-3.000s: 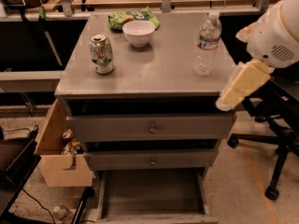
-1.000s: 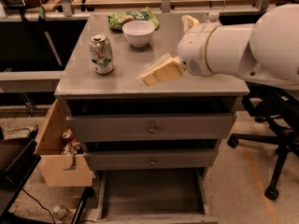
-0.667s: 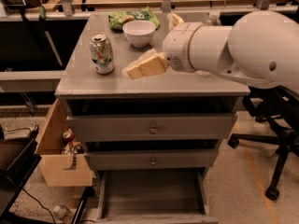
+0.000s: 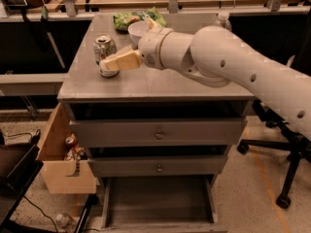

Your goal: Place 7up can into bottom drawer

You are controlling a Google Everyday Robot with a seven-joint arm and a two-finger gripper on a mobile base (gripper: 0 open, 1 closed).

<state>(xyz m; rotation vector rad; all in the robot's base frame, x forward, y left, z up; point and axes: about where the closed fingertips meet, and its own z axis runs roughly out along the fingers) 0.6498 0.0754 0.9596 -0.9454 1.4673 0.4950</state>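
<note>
The 7up can stands upright near the left side of the grey cabinet top; its silver top and upper body show. My gripper is right in front of the can, its tan fingers covering the can's lower part. The white arm reaches in from the right. The bottom drawer is pulled out at the foot of the cabinet, its flat floor bare.
A white bowl and a green bag sit at the back of the top. A water bottle peeks behind the arm. Two knobbed drawers are shut. A tan wooden box stands left; an office chair stands right.
My arm has swept left across the cabinet top from the right edge, and the gripper now hovers in front of the 7up can. The can has not moved.
</note>
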